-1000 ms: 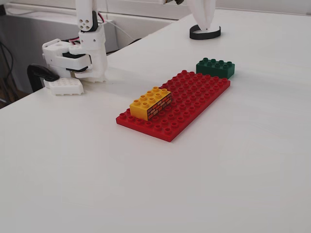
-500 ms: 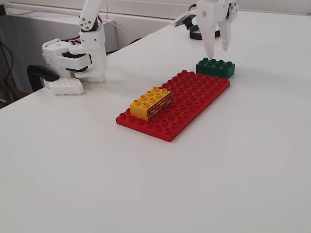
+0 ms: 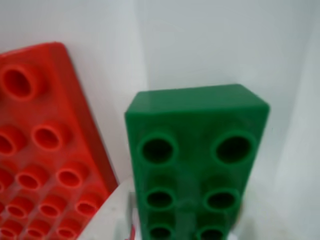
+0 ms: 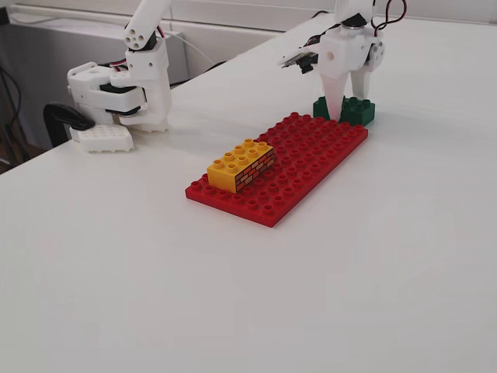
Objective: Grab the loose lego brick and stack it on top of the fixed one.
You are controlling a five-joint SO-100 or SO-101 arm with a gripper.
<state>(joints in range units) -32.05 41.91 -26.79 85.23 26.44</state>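
The green brick (image 4: 348, 109) rests on the white table (image 4: 233, 295) just beyond the far corner of the red baseplate (image 4: 303, 155). The gripper (image 4: 347, 97) stands over it with fingers spread, one tip on each side. The yellow brick (image 4: 241, 165) sits on the baseplate's near end, well apart. The wrist view shows the green brick (image 3: 195, 160) beside the baseplate (image 3: 45, 150).

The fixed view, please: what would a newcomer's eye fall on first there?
Probably the red baseplate lying mid-table, with the yellow brick seated on its near end. Next, the white gripper at the plate's far end, reaching down at the green brick, which fills the wrist view.
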